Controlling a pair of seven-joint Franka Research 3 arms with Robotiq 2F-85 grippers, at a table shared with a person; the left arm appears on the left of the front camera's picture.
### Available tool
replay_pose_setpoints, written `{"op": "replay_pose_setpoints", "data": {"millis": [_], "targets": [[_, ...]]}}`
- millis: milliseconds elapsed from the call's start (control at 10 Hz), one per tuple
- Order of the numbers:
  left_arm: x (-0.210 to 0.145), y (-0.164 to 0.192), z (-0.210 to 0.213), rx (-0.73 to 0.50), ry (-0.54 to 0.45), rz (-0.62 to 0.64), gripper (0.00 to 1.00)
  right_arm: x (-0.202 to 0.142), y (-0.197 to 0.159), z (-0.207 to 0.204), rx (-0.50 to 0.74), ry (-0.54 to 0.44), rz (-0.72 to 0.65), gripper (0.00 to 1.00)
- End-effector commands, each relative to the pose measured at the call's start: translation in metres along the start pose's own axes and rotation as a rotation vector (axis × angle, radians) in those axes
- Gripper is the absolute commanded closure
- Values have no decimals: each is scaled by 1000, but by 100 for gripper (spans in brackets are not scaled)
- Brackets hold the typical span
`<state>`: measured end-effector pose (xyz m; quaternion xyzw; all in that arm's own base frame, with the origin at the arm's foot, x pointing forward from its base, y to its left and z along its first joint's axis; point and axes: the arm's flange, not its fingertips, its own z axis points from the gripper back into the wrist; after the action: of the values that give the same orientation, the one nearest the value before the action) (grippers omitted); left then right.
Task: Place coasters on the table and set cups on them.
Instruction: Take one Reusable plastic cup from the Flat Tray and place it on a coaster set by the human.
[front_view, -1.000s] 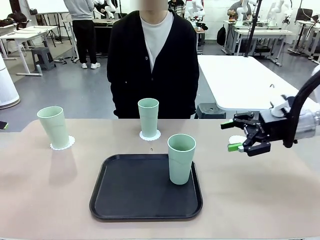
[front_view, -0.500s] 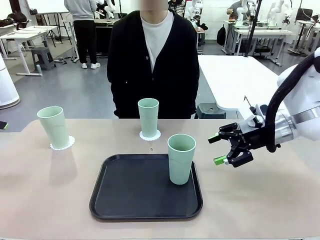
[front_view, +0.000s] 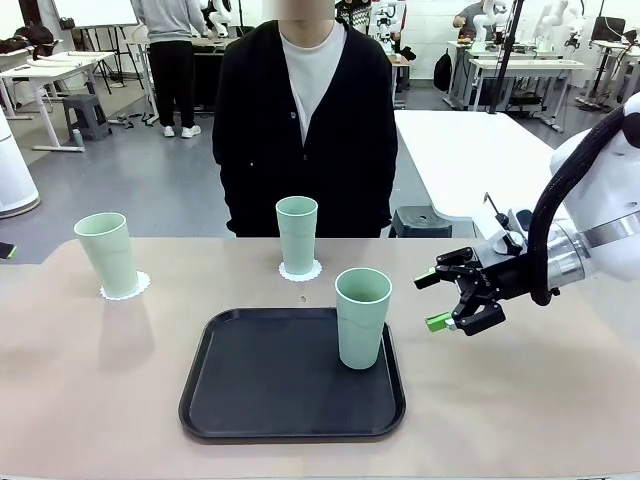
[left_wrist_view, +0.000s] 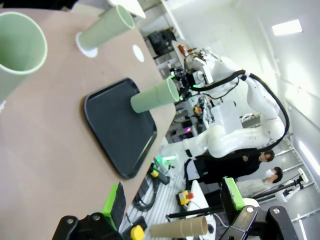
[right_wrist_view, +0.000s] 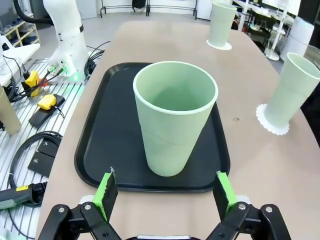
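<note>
Bench (front_view: 90, 380): two cups are seated on coasters.
Third cup (front_view: 362, 318): upright on tray (front_view: 250, 400), directly ahead of right gripper (front_view: 437, 299).
Fingers: spread wide, nothing held.

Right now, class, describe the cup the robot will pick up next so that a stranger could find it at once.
Start at the black tray in the middle of the beige table. One mint-green tumbler stands upright on its right side, facing the right end effector. Unlike the other two tumblers, it has no coaster beneath it.
</note>
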<state>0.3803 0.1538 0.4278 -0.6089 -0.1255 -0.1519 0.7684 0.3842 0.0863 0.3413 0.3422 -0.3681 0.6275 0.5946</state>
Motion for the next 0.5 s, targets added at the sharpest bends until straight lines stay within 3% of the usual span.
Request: {"op": "replay_pose_setpoints", "data": {"millis": [0, 400], "targets": [[1, -2, 0, 0, -17, 2, 0, 0, 0, 0, 1, 0, -1, 0], [1, -2, 0, 0, -17, 2, 0, -25, -12, -24, 75, -205, -40, 0]]}}
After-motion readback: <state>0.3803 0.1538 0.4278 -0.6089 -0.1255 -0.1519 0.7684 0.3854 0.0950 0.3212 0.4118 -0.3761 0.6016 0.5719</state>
